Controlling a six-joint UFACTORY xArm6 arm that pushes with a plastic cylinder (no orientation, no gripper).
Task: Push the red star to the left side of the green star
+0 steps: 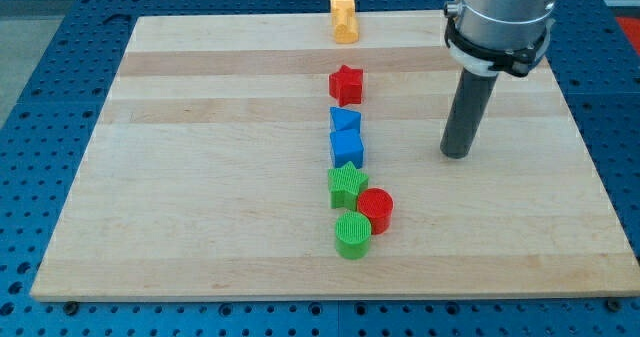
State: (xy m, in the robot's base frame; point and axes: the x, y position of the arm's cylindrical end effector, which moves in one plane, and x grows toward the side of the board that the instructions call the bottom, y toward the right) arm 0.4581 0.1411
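The red star [346, 83] lies on the wooden board [200, 177] near the view's top centre. The green star [347, 184] lies lower, near the middle, well below the red star. Between them sit a blue triangle [345, 119] and a blue cube [347, 146], stacked in a column. My tip [457, 154] rests on the board to the view's right of the blue cube, about a hundred pixels away and touching no block.
A red cylinder [376, 210] touches the green star's lower right. A green cylinder [352, 235] sits just below them. An orange block [344, 19] stands at the board's top edge. Blue perforated table surrounds the board.
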